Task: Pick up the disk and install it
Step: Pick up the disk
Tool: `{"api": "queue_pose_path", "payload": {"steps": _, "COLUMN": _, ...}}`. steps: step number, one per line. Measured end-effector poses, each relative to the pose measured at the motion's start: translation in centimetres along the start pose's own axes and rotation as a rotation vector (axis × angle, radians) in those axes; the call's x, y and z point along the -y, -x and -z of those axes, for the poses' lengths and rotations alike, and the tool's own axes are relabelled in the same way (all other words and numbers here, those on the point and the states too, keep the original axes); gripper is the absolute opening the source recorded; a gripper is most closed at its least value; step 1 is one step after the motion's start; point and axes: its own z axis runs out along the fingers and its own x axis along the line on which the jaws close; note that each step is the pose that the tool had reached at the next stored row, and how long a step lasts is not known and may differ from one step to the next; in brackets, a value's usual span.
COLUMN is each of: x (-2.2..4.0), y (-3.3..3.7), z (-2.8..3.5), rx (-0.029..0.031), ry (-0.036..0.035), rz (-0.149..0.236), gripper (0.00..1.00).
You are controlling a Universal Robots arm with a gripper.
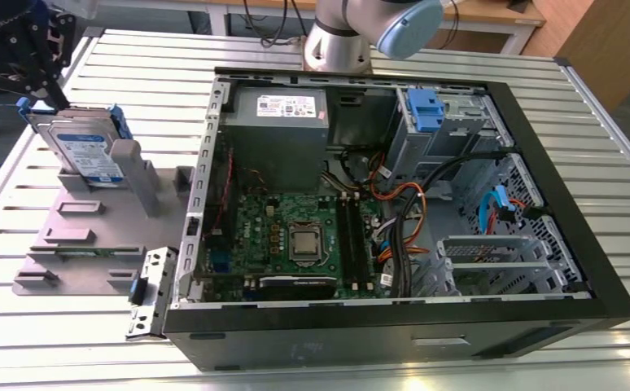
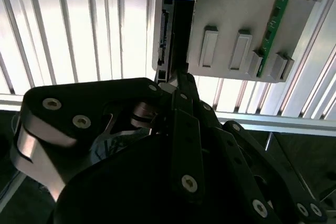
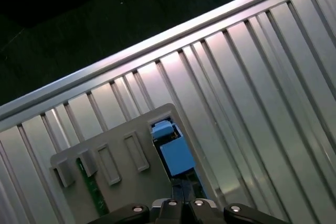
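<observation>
The disk (image 1: 80,143) stands on edge in a grey holder (image 1: 76,238) at the exterior view's left, outside the computer case. It is silver with a blue-and-white label and a blue bracket. My gripper (image 1: 49,99) hangs right at the disk's upper far corner. In the second wrist view my gripper (image 2: 181,77) reaches the near end of the disk (image 2: 176,30), seen edge-on on the holder (image 2: 231,9). In the first wrist view the disk's blue bracket (image 3: 176,156) lies just ahead of my gripper (image 3: 181,195). The disk still sits in the holder.
An open computer case (image 1: 554,163) fills the exterior view's middle and right, with a grey power supply box (image 1: 277,122), a blue-tabbed metal cage (image 1: 424,110) and loose cables. A loose metal bracket (image 1: 150,293) lies by the case's near left corner. The arm's base (image 1: 343,41) stands behind the case.
</observation>
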Motion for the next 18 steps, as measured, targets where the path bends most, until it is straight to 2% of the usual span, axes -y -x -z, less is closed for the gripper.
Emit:
{"api": "queue_pose_path", "payload": {"steps": 11, "x": 0.00, "y": 0.00, "z": -0.07, "rx": -0.0070, "ry": 0.0049, "rz": 0.181, "gripper": 0.11}}
{"api": "queue_pose_path", "payload": {"steps": 15, "x": 0.00, "y": 0.00, "z": -0.07, "rx": -0.0025, "ry": 0.0075, "rz": 0.227, "gripper": 0.11}}
{"api": "queue_pose_path", "payload": {"steps": 18, "x": 0.00, "y": 0.00, "z": -0.08, "rx": 0.0008, "ry": 0.0084, "rz": 0.236, "gripper": 0.11}}
